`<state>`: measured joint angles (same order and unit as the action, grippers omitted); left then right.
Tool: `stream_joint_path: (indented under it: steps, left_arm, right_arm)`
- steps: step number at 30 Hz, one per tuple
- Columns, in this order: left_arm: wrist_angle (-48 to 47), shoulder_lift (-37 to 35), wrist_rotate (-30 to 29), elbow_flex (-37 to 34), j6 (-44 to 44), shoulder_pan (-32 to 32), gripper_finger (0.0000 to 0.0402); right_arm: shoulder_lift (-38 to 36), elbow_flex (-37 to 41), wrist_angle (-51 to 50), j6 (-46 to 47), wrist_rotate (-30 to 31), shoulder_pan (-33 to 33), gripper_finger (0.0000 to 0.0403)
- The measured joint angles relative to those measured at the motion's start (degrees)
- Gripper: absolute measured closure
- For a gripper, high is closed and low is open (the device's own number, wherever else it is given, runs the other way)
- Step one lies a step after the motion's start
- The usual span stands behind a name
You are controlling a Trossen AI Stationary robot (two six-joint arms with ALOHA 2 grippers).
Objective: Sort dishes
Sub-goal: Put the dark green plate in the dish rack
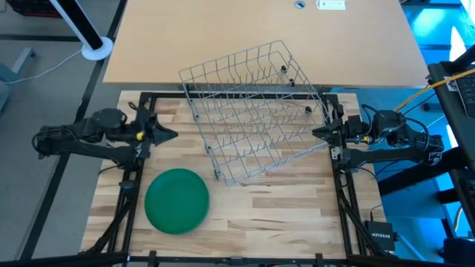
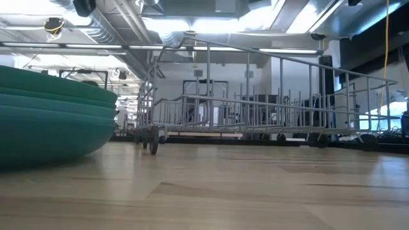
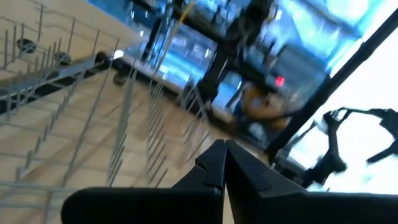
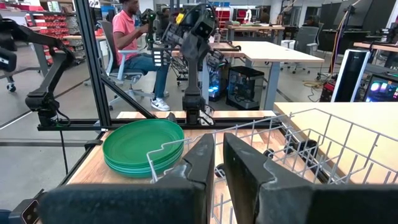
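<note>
A stack of green dishes [image 1: 177,200] rests on the wooden table near its front left; it also shows in the low view [image 2: 45,121] and the right wrist view [image 4: 142,146]. My left gripper [image 1: 172,135] hangs shut above the table's left edge, far side of the stack, with nothing in it [image 3: 224,149]. My right gripper [image 1: 315,133] hangs over the right edge beside the wire rack; a narrow gap shows between its fingers [image 4: 219,155], and nothing is in it.
A grey wire rack [image 1: 256,119] stands askew in the table's middle and far part, on small wheels [image 2: 153,137], reaching onto the tan desk [image 1: 223,37] behind. A black frame [image 1: 141,100] edges the table. A person [image 4: 134,37] sits beyond the left side.
</note>
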<state>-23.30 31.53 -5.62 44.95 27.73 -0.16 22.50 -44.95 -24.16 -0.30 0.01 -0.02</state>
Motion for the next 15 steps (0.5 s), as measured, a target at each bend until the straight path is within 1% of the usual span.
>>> stream_joint_path:
  steps: [3, 5, 8, 11, 15]
  left_arm:
    - [-3.1, 2.9, 0.8, 0.0, -2.5, 0.0, 0.04]
    - [-6.1, 4.8, 0.8, 0.0, -2.6, 0.0, 0.039]
    - [-12.7, 7.2, 0.8, 0.0, -2.3, 0.3, 0.0359]
    - [-19.8, 9.5, 1.1, 0.0, 0.4, 0.3, 0.032]
    - [-26.3, 12.4, 5.4, 0.0, 1.9, 0.3, 0.0279]
  right_arm:
    - [0.0, 0.0, 0.0, 0.0, 0.0, 0.0, 0.0361]
    - [0.0, 0.0, 0.0, 0.0, 0.0, 0.0, 0.0361]
    - [0.0, 0.0, 0.0, 0.0, 0.0, 0.0, 0.0361]
    - [0.0, 0.0, 0.0, 0.0, 0.0, 0.0, 0.0361]
    - [0.0, 0.0, 0.0, 0.0, 0.0, 0.0, 0.0361]
